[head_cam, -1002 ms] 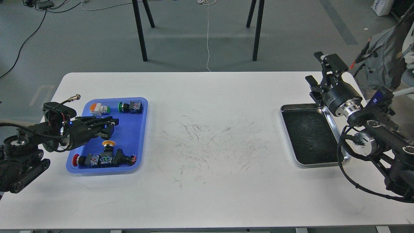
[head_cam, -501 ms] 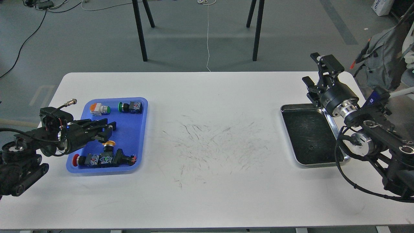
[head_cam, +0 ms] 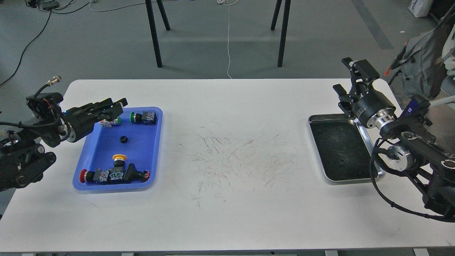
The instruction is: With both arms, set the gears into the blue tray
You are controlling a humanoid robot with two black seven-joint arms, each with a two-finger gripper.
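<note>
One gear (head_cam: 123, 139), a tiny black toothed wheel, lies alone in the middle of the blue tray (head_cam: 149, 156) at the table's left. My left gripper (head_cam: 117, 106) hovers above the tray's far left corner, up and to the left of the gear. Its fingers are slightly apart and hold nothing. At the right, my right gripper (head_cam: 351, 79) stands wide open and empty above the far edge of the steel tray (head_cam: 369, 149).
Push-buttons share the blue tray: a green one (head_cam: 142, 117) at the far side, a yellow one (head_cam: 119, 159) and a red one (head_cam: 85, 175) near the front. A tiny dark speck (head_cam: 341, 162) marks the steel tray's dark floor. Scuff marks (head_cam: 231, 156) cover the table's middle.
My left gripper has lifted and drawn back to the far left of the blue tray, uncovering a gear on its floor. The right gripper has barely shifted.
</note>
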